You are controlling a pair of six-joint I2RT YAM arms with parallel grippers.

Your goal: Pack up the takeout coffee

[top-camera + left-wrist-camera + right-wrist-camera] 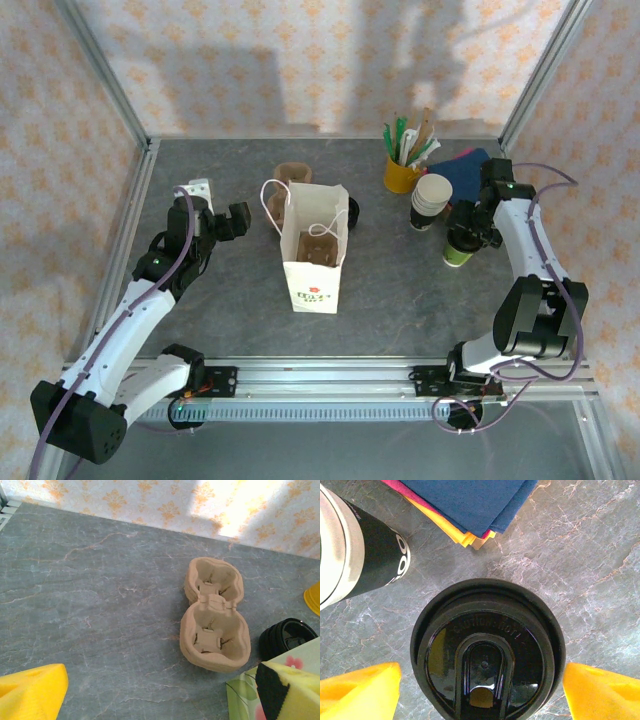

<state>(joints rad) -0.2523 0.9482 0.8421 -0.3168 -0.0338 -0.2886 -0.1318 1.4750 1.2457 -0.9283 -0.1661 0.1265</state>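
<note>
You are early in the job: the takeout coffee stands on the bench well apart from the paper bag, your right hand spread astride its lid, your left hand spread and empty, so gripping, carrying and bagging remain.

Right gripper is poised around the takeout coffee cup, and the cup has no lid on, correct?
Not quite: the takeout coffee cup carries a black lid, as the right wrist view shows. The right gripper is indeed poised around it.
</note>
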